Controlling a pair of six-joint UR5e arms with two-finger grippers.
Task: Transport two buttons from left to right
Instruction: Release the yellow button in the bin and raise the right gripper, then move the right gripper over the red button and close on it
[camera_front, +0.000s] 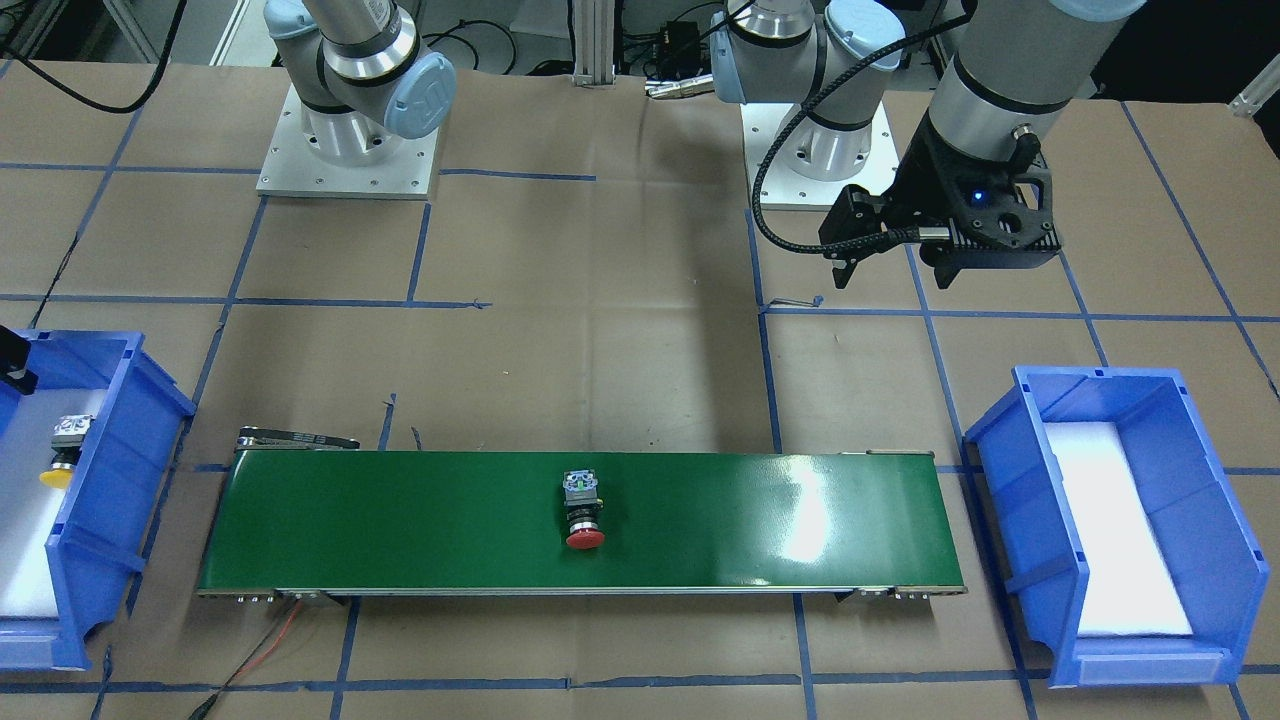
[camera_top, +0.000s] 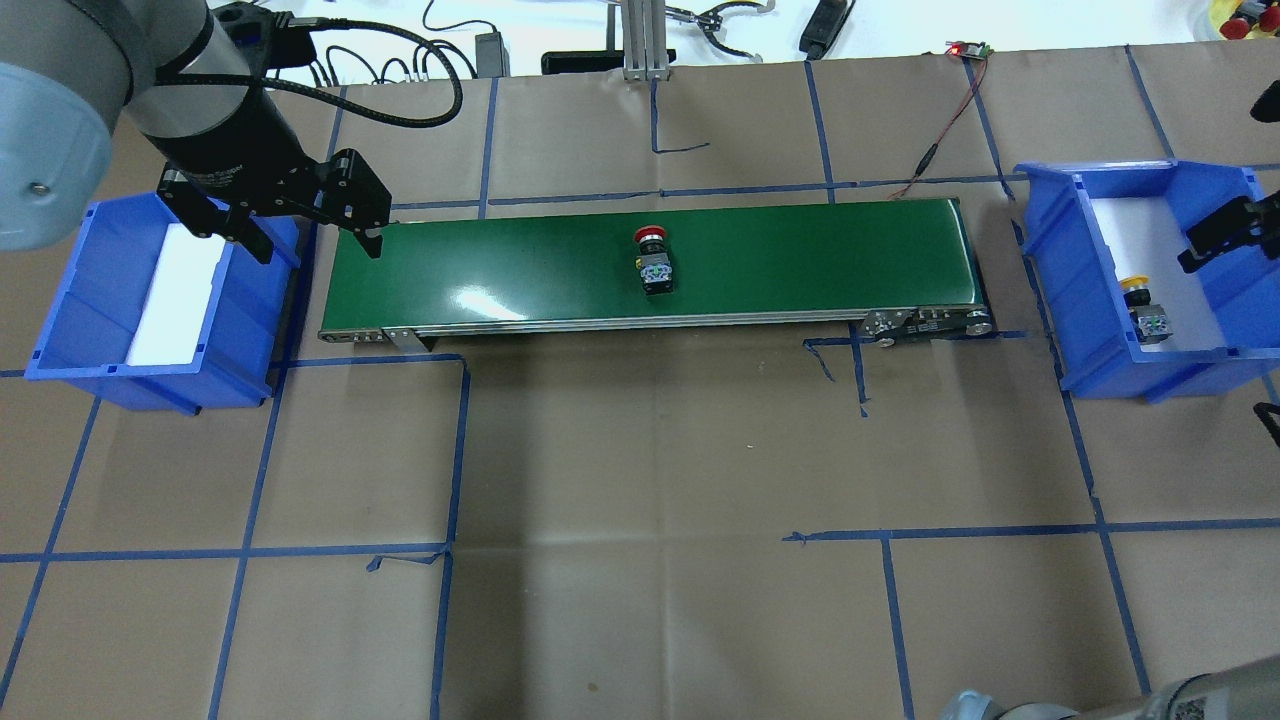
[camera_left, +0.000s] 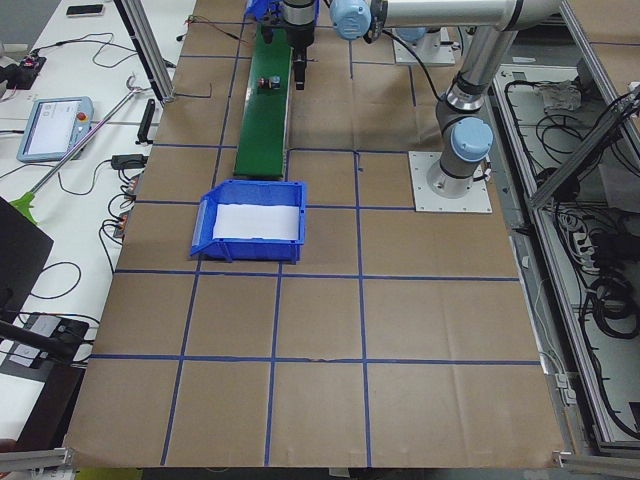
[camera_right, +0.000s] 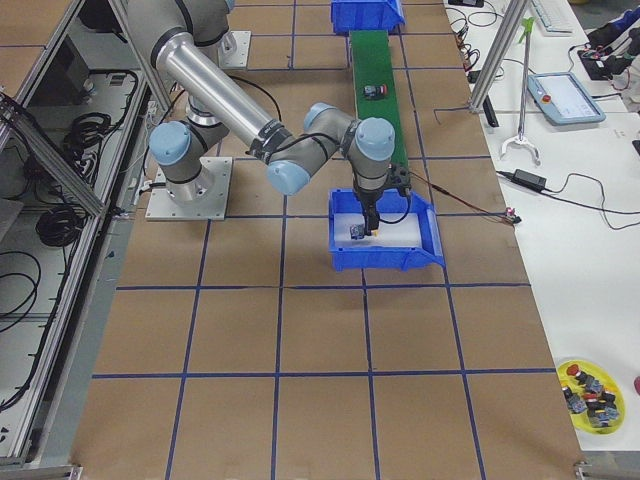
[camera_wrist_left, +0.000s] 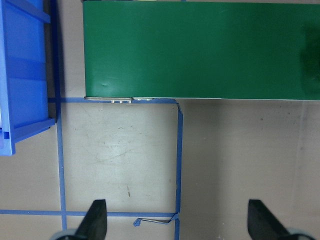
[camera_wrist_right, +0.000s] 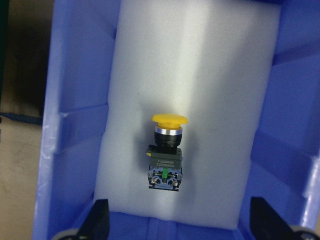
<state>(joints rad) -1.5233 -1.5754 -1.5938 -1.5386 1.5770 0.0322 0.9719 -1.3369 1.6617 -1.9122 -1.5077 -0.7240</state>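
The red-capped button (camera_top: 652, 262) lies on its side at the middle of the green conveyor belt (camera_top: 800, 260); it also shows in the front view (camera_front: 583, 510). The yellow-capped button (camera_wrist_right: 166, 150) lies on the white foam inside the right blue bin (camera_top: 1060, 280). My left gripper (camera_top: 315, 245) is open and empty, hovering over the table beside the belt, near its left end; in its wrist view (camera_wrist_left: 178, 222) it is above bare paper. My right gripper (camera_wrist_right: 180, 222) is open and empty above the yellow-capped button, apart from it.
The left bin holds only white foam (camera_top: 175, 295). The table is covered in brown paper with blue tape lines (camera_top: 450, 440). A red and black wire (camera_top: 945, 130) runs from the belt's right end to the table's far edge.
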